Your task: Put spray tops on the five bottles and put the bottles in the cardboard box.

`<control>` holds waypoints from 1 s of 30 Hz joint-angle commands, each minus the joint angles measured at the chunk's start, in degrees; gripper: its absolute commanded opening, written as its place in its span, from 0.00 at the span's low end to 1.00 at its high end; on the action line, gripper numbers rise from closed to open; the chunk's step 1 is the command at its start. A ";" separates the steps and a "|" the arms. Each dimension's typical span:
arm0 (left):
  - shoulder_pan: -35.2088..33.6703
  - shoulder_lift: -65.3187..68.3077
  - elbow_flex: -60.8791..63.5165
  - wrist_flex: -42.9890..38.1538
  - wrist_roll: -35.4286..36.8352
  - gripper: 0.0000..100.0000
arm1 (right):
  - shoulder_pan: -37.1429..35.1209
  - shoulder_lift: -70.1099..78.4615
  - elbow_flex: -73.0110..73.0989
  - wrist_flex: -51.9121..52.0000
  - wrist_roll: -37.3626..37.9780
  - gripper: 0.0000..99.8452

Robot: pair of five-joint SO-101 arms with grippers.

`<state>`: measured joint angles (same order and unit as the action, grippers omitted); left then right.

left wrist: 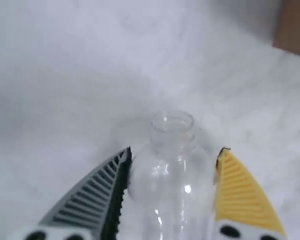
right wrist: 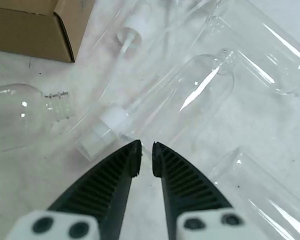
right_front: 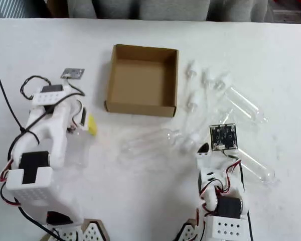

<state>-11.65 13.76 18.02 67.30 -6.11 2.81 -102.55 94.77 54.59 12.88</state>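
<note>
The open cardboard box [right_front: 143, 80] stands at the table's back centre, its corner [right wrist: 40, 25] showing in the right wrist view. My left gripper [left wrist: 172, 165] is shut on a clear uncapped bottle [left wrist: 172, 170], grey and yellow fingers pressed against its sides, left of the box [right_front: 85, 131]. My right gripper [right wrist: 146, 152] is slightly open with nothing in it, just short of a white spray top [right wrist: 107, 127] lying on the table. Clear bottles lie around it [right wrist: 20, 117] [right wrist: 205, 87] [right wrist: 270, 45]. Other spray tops [right_front: 190, 75] lie right of the box.
A small grey camera board sits on the left arm, and black cables [right_front: 5, 95] trail along the left side. Another bottle [right_front: 253, 163] lies right of the right arm. The table's far edge runs behind the box.
</note>
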 commanded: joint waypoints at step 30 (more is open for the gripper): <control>-2.77 -0.04 -9.14 8.79 -2.02 0.35 | 0.22 -0.40 -0.35 -1.27 4.40 0.03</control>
<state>-13.67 14.37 11.60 75.12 -6.29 2.81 -102.55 94.77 54.59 16.57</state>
